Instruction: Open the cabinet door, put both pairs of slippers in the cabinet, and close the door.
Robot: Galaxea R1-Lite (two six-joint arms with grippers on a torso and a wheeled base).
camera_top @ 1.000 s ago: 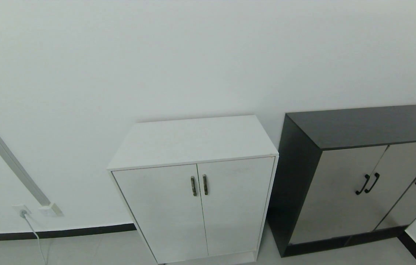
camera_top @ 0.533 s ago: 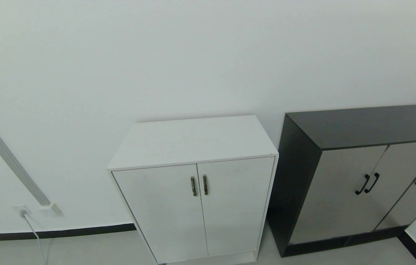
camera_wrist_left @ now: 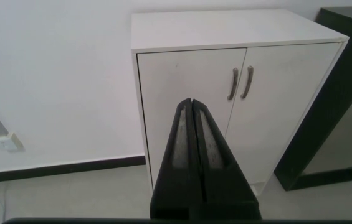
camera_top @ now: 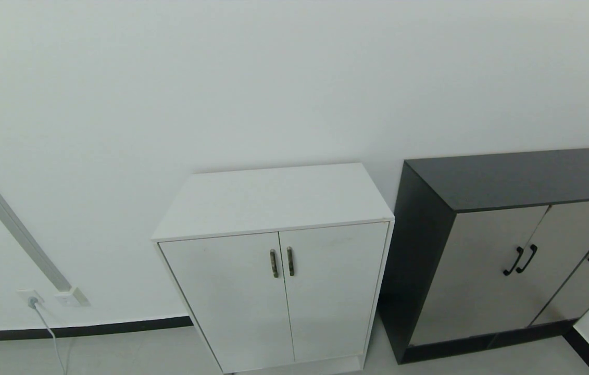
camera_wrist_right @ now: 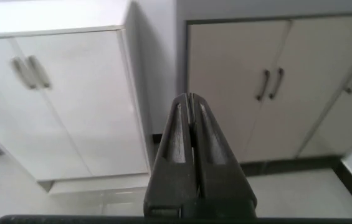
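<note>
facing the white cabinet (camera_top: 273, 200) beside a black cabinet (camera_top: 513, 177), left pincer (camera_wrist_left: 192, 101) and right pincer (camera_wrist_right: 190, 96) sit clenched.

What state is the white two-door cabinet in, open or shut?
Shut. Both doors of the white wooden two-door cabinet sit flush with its front, and its two metal bar handles flank the centre seam.

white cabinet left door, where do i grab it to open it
Take the left door by its vertical bar handle, at its inner edge beside the right door's handle. Come straight from the front, closing across the bar sideways. The door face is flat and shut, offering no other hold. The left gripper, shut, would need opening first.
</note>
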